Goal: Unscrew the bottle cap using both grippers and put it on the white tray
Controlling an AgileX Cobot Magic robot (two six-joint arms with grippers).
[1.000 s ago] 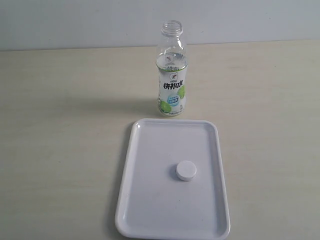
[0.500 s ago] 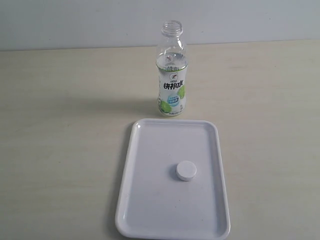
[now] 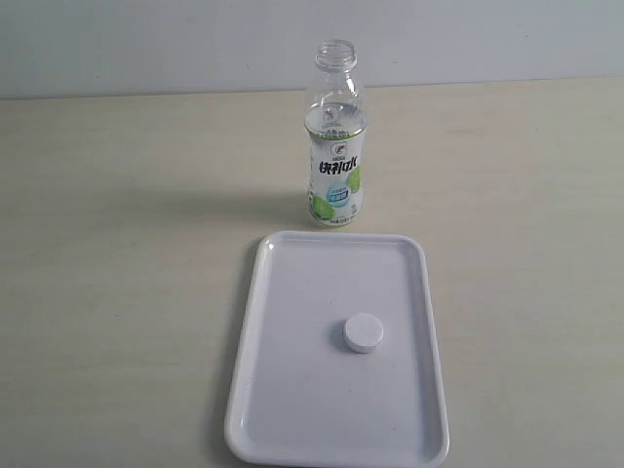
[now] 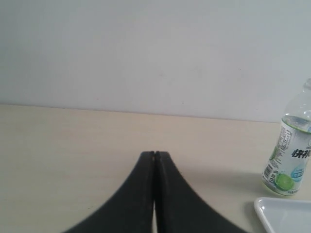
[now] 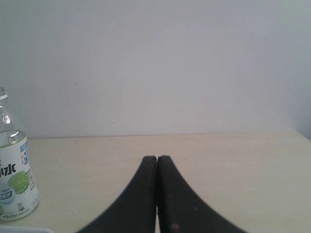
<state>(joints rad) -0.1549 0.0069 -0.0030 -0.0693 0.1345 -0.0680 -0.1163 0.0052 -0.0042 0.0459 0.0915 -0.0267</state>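
Toward the near edge of the counter (image 3: 117,253), the white tray (image 3: 283,390) carries the bottle cap (image 3: 363,333), which lies flat near the tray's middle. Behind the tray, closer to the far edge, the bottle (image 3: 335,166) stands upright with its neck bare, so the job looks finished. Both the left hand (image 4: 154,154) and the right hand (image 5: 157,158) show jaws pressed together, gripping nothing. They are well apart from the bottle, probably parked out of the way.

Pale beige worktop (image 3: 117,292), matte and faintly grained, ending at a light wall. Standing upright toward its back, open-necked bottle (image 3: 335,146); just in front, lying flat, white tray (image 3: 292,390), narrowly apart from the bottle
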